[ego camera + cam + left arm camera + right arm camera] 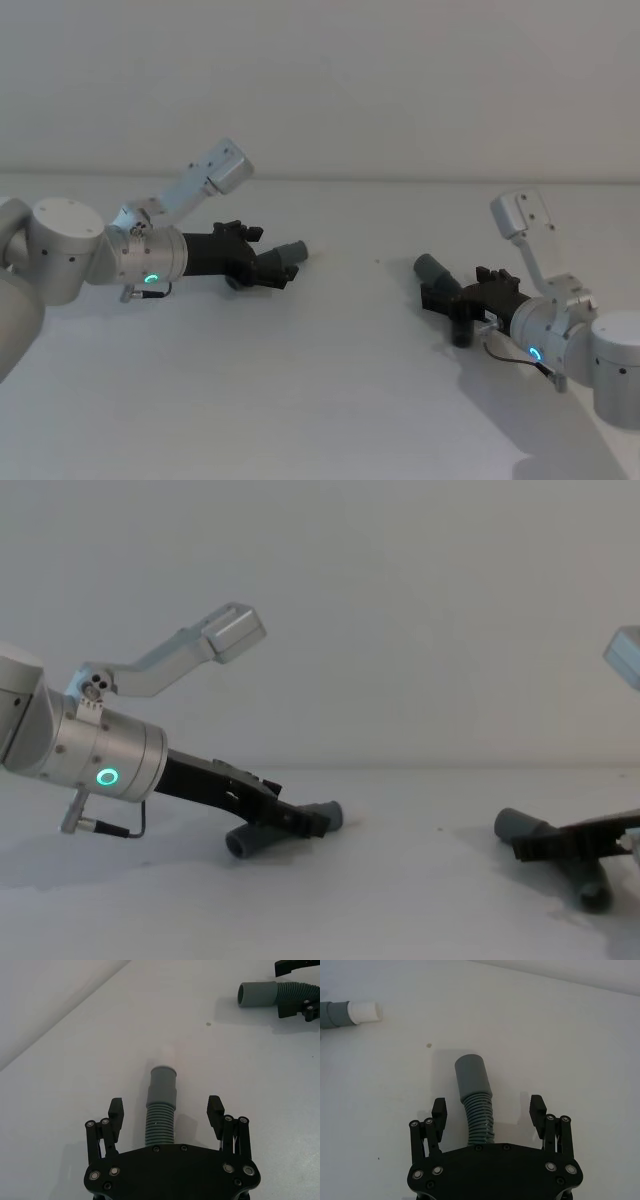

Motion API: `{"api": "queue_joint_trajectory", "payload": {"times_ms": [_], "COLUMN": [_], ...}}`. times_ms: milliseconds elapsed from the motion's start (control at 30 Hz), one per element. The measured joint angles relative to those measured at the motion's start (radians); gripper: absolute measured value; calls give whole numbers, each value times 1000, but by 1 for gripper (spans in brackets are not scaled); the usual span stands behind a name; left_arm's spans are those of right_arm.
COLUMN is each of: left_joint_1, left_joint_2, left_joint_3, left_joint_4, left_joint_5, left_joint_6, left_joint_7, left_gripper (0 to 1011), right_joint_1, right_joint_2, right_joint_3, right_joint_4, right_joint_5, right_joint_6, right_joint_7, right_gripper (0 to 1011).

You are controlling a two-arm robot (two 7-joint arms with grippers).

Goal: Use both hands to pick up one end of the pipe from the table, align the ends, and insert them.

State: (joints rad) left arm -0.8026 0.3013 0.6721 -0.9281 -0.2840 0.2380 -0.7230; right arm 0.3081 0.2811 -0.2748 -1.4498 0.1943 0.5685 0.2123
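Note:
Two dark-grey ribbed pipe pieces lie apart on the white table (350, 380). The left piece (161, 1120) points its smooth cuff (164, 1082), with a pale tip, toward the middle. My left gripper (166, 1106) is open, its fingers (116, 1110) standing off either side of the ribbed body. The right piece (479, 1115) has a plain grey cuff (471, 1075). My right gripper (488, 1106) is open and straddles its ribbed part in the same way. In the head view the left gripper (262, 262) and right gripper (452, 296) both lie low over the table.
A small dark speck (377, 262) marks the table between the two pieces. A plain wall (350, 80) rises behind the table's far edge. A wide stretch of bare table separates the two cuffs.

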Motion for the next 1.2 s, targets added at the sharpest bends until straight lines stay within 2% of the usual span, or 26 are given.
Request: {"api": "queue_joint_trajectory", "payload": {"times_ms": [733, 933, 1200], "left_joint_1": [33, 36, 38], "left_joint_2": [-3, -5, -6], "left_joint_3": [-16, -18, -19], "left_joint_4": [-1, 1, 1], "left_joint_5": [13, 16, 18], "left_joint_6": [6, 4, 2], "left_joint_7": [43, 49, 53], "left_gripper": [1001, 903, 651], "right_joint_1": [-2, -2, -2], "right_joint_2": [-2, -2, -2], "right_joint_3": [3, 3, 3], "right_joint_4": [-1, -1, -1], "right_joint_5": [0, 0, 0], "right_joint_6": [-1, -1, -1], "right_joint_7": [1, 1, 1], "right_gripper": [992, 822, 588]}}
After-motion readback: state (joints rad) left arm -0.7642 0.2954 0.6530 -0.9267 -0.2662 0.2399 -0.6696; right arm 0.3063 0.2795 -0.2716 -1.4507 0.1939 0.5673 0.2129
